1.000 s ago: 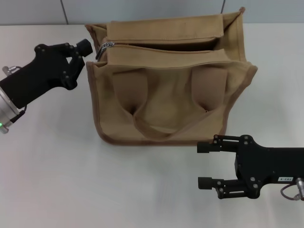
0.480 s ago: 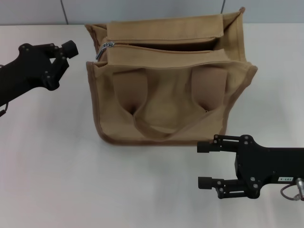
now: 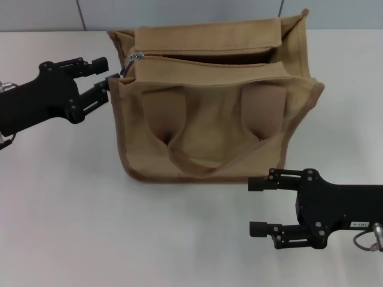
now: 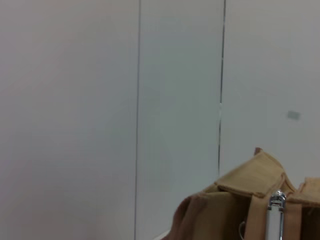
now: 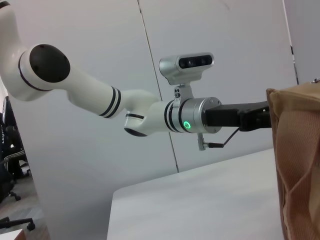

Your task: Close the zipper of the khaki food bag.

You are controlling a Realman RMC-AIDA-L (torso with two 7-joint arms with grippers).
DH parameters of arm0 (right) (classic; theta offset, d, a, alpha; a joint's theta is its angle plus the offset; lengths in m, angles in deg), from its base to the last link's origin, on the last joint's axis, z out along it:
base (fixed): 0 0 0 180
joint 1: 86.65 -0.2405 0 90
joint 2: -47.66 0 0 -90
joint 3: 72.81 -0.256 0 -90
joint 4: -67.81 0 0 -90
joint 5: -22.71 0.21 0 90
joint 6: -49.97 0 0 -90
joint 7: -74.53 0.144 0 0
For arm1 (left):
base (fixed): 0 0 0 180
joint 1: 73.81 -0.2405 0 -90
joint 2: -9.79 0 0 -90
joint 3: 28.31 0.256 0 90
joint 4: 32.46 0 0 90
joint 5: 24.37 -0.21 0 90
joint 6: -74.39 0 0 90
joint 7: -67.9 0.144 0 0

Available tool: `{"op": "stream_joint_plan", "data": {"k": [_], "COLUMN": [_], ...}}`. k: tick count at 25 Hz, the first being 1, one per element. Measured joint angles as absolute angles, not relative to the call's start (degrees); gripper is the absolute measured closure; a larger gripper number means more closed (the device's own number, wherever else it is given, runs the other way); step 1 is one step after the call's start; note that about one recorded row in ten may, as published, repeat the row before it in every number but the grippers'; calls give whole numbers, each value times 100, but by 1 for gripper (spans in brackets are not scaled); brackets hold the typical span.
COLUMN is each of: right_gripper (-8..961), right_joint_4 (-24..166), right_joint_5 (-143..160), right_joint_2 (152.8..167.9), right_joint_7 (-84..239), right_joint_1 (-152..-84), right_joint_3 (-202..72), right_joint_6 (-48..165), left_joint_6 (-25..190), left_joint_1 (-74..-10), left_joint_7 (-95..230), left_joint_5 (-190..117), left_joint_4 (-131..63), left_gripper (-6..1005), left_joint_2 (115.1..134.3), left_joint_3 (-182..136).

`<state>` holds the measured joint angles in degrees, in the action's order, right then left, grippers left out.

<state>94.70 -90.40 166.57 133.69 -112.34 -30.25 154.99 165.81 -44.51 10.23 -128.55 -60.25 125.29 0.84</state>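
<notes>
On the white table [image 3: 72, 197], the left end effector [image 3: 106, 72] spreads beside the zipper [image 3: 133, 58].

Left gripper [image 3: 103, 73] reaches right with fingers spread; right gripper [image 3: 258, 207] rests low, fingers apart, pointing left

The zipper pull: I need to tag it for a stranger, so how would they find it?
Start at the khaki food bag mid-table. Follow the open zipper along its top to the end nearest the left gripper. The pull tab there is the only silver metal on the bag.
</notes>
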Motion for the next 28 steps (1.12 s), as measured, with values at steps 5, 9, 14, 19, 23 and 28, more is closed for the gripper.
{"op": "stream_joint_plan", "data": {"k": [5, 9, 14, 19, 23, 28], "right_gripper": [260, 262, 264, 266, 268, 271], "right_joint_4": [9471, 9471, 9471, 9471, 9471, 9471], "right_joint_5": [-9040, -9040, -9040, -9040, -9040, -9040], "right_joint_2": [16657, 16657, 16657, 16657, 16657, 16657], "right_joint_7": [13368, 13367, 13367, 13367, 13368, 13368], "right_joint_1": [-11211, -11206, -11205, -11199, -11197, -11196], "right_joint_3": [-3055, -3101, -3101, -3098, -3097, -3097], "right_joint_6": [15499, 15502, 15512, 15522, 15522, 15519], "left_joint_6": [16595, 16473, 16159, 16033, 16018, 16017], "left_joint_1": [-4434, -4323, -4158, -4083, -4086, -4120], "left_joint_7": [950, 964, 1002, 1005, 965, 995], "left_joint_5": [-12880, -12883, -12885, -12886, -12843, -12798], "left_joint_4": [-6176, -6184, -6198, -6202, -6199, -6197], "left_gripper": [569, 448, 287, 268, 376, 570], "left_joint_2": [12536, 12578, 12704, 12754, 12761, 12771], "left_joint_3": [412, 512, 623, 753, 688, 626]}}
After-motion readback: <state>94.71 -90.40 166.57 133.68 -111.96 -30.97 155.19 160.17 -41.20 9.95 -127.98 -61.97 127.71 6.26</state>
